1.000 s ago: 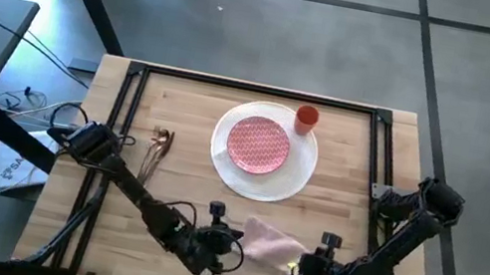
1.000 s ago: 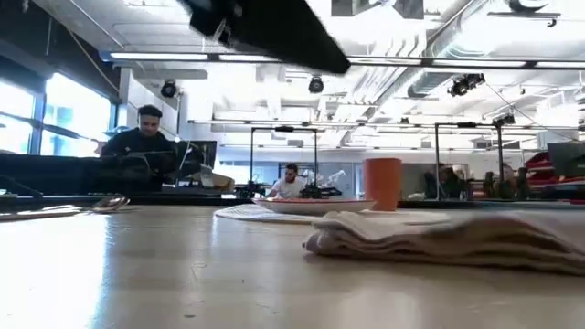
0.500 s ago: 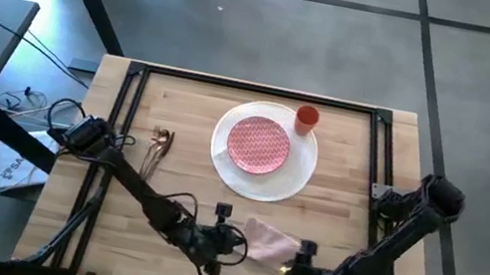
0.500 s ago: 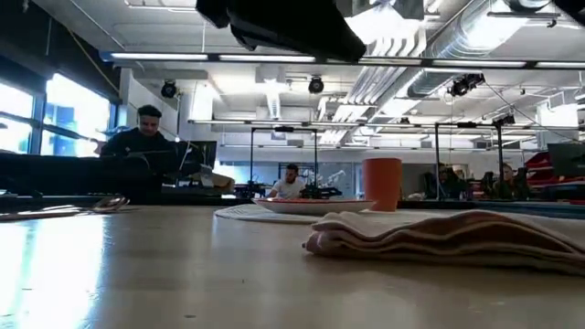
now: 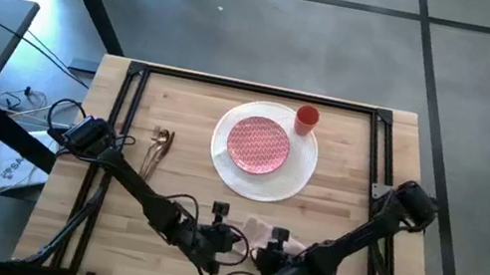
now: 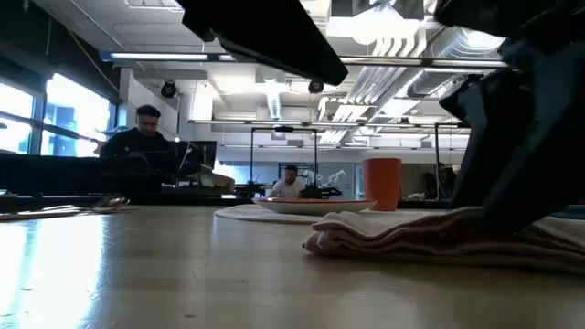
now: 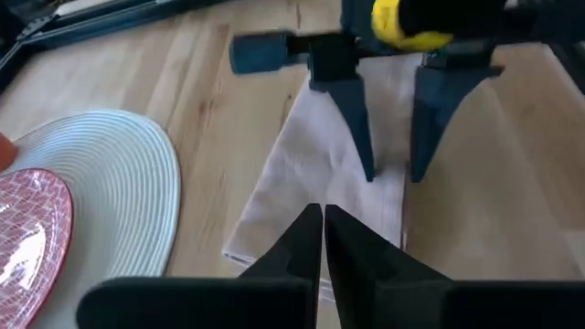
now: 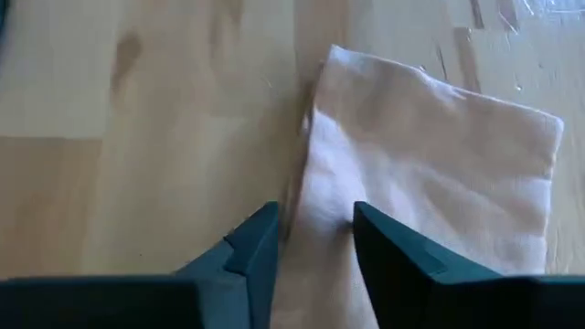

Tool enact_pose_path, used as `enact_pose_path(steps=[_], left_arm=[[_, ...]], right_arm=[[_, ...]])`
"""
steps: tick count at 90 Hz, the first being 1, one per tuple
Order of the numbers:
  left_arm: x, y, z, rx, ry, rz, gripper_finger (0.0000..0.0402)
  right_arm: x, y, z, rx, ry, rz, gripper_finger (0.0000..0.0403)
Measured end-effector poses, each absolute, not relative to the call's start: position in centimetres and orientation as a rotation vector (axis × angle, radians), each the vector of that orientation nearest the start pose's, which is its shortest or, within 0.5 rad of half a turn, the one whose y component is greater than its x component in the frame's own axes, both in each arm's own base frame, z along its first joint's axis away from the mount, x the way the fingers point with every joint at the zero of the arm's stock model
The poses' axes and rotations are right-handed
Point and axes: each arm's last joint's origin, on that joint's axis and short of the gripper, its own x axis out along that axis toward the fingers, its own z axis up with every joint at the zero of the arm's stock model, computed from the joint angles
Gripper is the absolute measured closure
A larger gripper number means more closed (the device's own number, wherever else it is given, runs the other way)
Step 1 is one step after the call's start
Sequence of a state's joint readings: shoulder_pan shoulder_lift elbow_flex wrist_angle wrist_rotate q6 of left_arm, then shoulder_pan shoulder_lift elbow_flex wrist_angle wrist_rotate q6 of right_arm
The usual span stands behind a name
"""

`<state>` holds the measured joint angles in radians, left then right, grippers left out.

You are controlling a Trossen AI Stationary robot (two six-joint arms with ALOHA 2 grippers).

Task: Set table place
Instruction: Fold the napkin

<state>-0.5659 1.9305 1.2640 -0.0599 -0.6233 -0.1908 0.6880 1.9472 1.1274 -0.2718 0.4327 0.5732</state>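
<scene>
Now the right tool has swung in along the near edge of the worktop and sits over the pale pink napkin, its fingers a little apart and straddling one folded edge without clamping it. A second ago it hung well off to the right. The left tool, fingers pressed together, waits just beside the napkin's other end. The cloth lies flat near the front edge, well apart from the white plate, so a pinch looks imminent and the napkin remains unplaced.
</scene>
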Motion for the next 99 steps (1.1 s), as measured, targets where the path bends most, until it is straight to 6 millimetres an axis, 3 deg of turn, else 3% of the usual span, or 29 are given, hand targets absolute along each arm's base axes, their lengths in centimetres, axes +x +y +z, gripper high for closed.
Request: enact_pose_path(steps=[15,23,39,61,76,99], left_arm=[[35.5,-20.6,18.5,0.225,0.593,0.113,0.0401],[35.5,-20.7,18.5,0.228,0.593,0.111,0.0401],[35.0,-21.4,18.7,0.3,0.556,0.165,0.0401],[34.5,-22.9,19.9,0.418,0.418,0.257,0.0397],[34.6,-23.7,20.7,0.462,0.354,0.24,0.0355],[35.2,-22.7,20.9,0.398,0.338,0.309,0.0258]], right_arm=[[29.9,22.0,12.9,-0.064,0.953,-0.032,0.0384],[29.7,21.7,13.8,-0.065,0.958,-0.035,0.0396],[28.9,20.9,18.2,-0.092,0.932,-0.082,0.0401],[27.5,19.4,24.9,-0.117,0.757,-0.129,0.0403],[26.9,18.5,27.7,-0.101,0.675,-0.116,0.0403],[26.6,18.3,28.3,-0.097,0.662,-0.105,0.0403]])
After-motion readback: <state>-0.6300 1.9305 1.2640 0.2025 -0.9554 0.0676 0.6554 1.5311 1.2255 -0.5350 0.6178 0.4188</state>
